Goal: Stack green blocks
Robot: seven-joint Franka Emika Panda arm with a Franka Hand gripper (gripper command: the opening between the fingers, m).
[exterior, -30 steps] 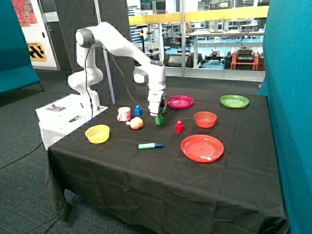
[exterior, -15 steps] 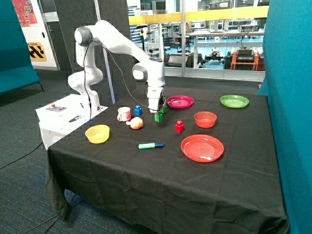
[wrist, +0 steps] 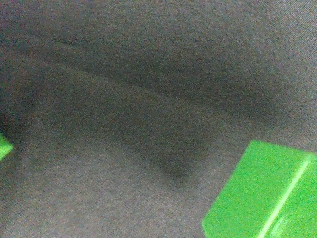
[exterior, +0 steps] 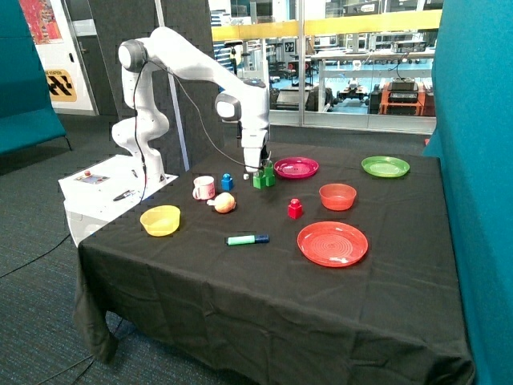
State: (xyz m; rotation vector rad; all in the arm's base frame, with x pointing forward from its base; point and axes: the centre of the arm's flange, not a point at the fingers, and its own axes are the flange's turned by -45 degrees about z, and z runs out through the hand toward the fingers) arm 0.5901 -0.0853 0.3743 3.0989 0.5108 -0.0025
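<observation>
Nearest on the bench (exterior: 240,305) lies the red plate, apart from the work. Farther back, just before the pink plate (exterior: 296,167), the end effector (exterior: 258,172) holds up one green block, while the other stands on the bench. The placement depends on vertical alignment above the standing block.

The gripper (exterior: 258,170) stands at the green blocks (exterior: 262,179) beside the magenta plate (exterior: 296,168); its fingers are too small to make out, and the blocks merge into one green clump there. In the wrist view one green block (wrist: 265,193) is cut off at the corner, and a green sliver (wrist: 3,146) at the opposite edge.
</observation>
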